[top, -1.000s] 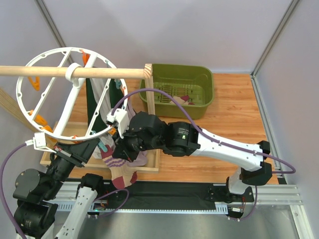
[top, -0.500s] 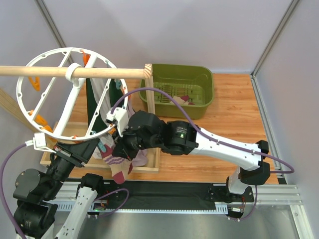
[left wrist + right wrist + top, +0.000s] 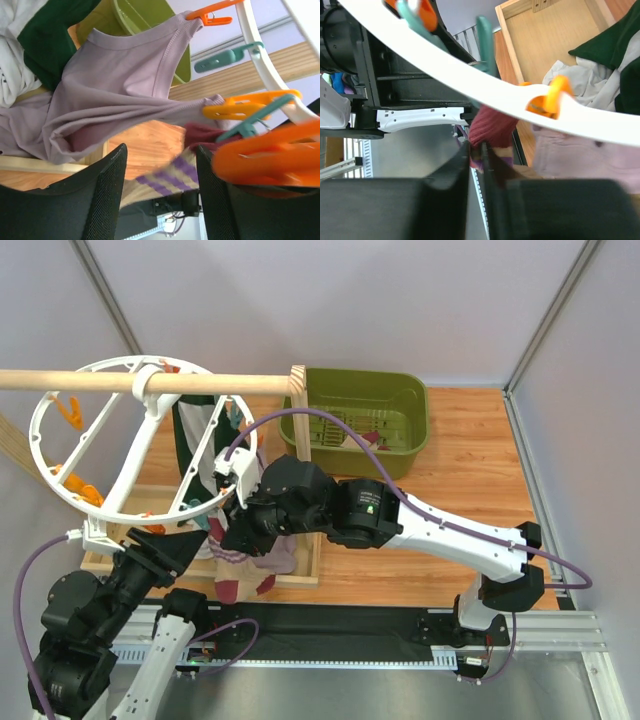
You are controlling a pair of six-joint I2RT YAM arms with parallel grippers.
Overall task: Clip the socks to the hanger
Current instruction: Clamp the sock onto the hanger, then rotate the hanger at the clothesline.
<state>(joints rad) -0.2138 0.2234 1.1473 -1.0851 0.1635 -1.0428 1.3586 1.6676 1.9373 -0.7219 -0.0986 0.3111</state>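
Beneath the hanger (image 3: 450, 70) rim, the right gripper (image 3: 477, 150) seems clenched on the sock (image 3: 170, 175), the left gripper (image 3: 160, 160) gaping beside an orange clip (image 3: 265, 160): the sock already hangs in a teal clip, so next let go and draw the hands back.

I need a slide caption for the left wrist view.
Open left hand near the hanger; beyond it, a striped sock below a clipped mauve garment.

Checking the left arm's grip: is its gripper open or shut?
Open: the left gripper's fingers stand well apart; the striped sock shows in the gap, not pinched.
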